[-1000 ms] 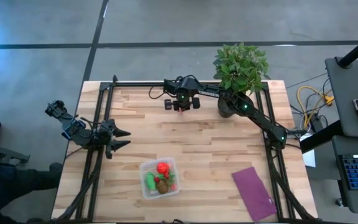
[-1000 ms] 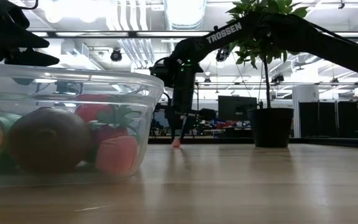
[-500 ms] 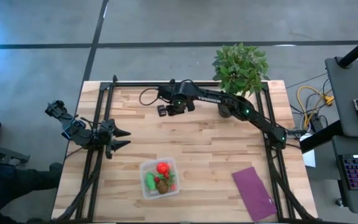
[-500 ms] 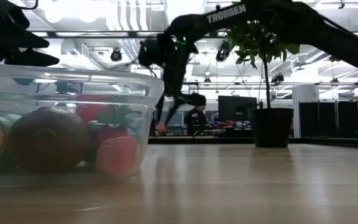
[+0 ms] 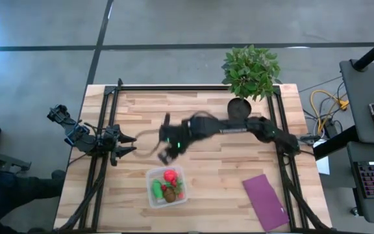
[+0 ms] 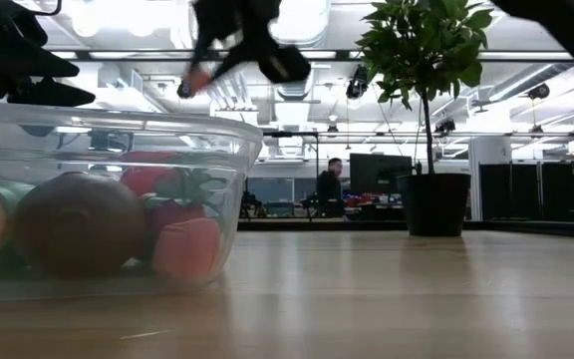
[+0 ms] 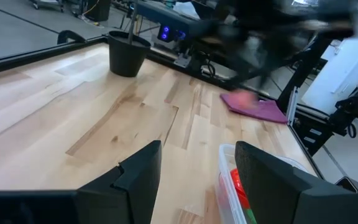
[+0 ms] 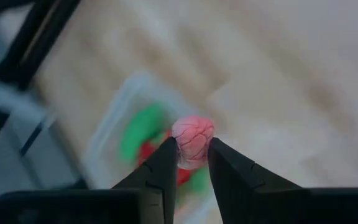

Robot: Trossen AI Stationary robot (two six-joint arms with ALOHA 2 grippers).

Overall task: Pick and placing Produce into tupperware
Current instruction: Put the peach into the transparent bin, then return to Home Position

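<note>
Pink wrinkled round produce piece (image 8: 192, 140) pinched in right gripper (image 8: 191, 163) jaws.
Clear square plastic tupperware (image 8: 114, 134) is seen just beyond them; left gripper (image 7: 194, 171) jaws are held part-open, empty.

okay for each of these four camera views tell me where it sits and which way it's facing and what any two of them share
High view: overhead, straight down on the table; both arms show.
Low view: table height, level past the tupperware into the room; right hand overhead.
Left wrist view: on the waiting left arm, across the table; own fingers show.
Right wrist view: looking down; right hand holds a pink produce piece.
Shared: all four see the tupperware.
</note>
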